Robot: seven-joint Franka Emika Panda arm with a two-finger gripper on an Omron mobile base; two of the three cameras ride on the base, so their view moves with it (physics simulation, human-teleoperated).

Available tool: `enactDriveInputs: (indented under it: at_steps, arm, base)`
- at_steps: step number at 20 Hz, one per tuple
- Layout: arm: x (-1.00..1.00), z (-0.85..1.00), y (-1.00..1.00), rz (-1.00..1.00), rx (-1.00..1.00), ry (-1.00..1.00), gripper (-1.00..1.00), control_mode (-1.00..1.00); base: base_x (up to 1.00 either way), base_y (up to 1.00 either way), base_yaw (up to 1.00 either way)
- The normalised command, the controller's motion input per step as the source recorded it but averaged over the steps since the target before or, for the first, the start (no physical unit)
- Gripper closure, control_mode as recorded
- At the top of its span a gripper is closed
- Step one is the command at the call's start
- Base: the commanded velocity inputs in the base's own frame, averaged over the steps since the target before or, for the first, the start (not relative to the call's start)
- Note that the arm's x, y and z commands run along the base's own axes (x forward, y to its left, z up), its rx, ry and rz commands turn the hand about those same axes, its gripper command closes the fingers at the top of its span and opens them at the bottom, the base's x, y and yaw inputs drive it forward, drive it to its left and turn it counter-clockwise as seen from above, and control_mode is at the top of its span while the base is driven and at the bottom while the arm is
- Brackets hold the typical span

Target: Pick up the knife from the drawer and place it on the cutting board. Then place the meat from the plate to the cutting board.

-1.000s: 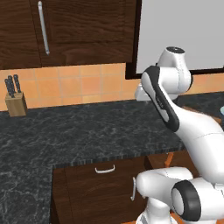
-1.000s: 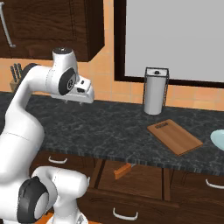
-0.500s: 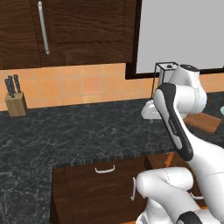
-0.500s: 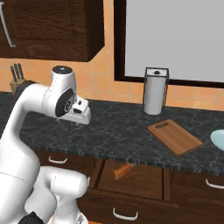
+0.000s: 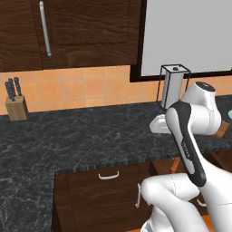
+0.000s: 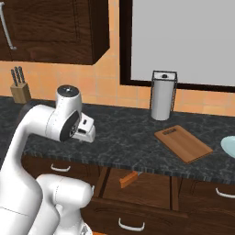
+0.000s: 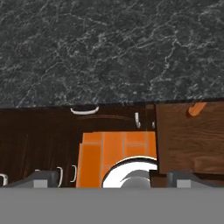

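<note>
Simulated kitchen, arm folded over the front of the black marbled bench (image 6: 137, 137). In the right base view the white arm rises from 7 o'clock, bends at a dark elbow joint near 9 o'clock and ends in a wrist block that points down toward the bench edge. In the left base view the same arm climbs from 5 o'clock, its dark-striped forearm arching up to a rounded joint at 3 o'clock, the wrist tucked just beside it.

In the hand view the camera looks down past the bench edge. The gripper (image 7: 111, 177) shows as two grey fingers (image 7: 41, 178) at 7 and 5 o'clock, spread far apart with nothing between them.

The drawer (image 6: 137, 183) stands pulled out below the bench front; in the hand view its wooden interior (image 7: 190, 131) lies at 3 o'clock. The knife (image 6: 129, 179) rests inside it, its orange-brown handle showing at 6 o'clock of the right base view and at 3 o'clock of the hand view (image 7: 197, 108); the blade cannot be made out.

The cutting board (image 6: 182, 143) lies flat on the bench at 3 o'clock of the right base view, bare. Just beyond it, at the frame edge, is the rim of the plate (image 6: 228, 146). A paper towel holder (image 6: 163, 94) stands upright behind the board. A knife block (image 6: 19, 89) sits at 10 o'clock against the orange tiled wall.
</note>
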Motion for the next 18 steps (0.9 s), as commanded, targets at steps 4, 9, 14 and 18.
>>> enactDriveInputs:
  at_steps: [4,9,14,18]
  arm:
    - [-0.06,0.00,0.00,0.00,0.00,0.00,-1.00,1.00]
    - [0.00,0.00,0.00,0.00,0.00,0.00,-1.00,1.00]
    - [0.00,0.00,0.00,0.00,0.00,0.00,-1.00,1.00]
    - [0.00,0.00,0.00,0.00,0.00,0.00,-1.00,1.00]
  base:
    - [-0.13,-0.03,0.00]
    - [-0.83,-0.59,-0.02]
    - [-0.20,-1.00,-0.01]
    - [0.19,-1.00,0.02]
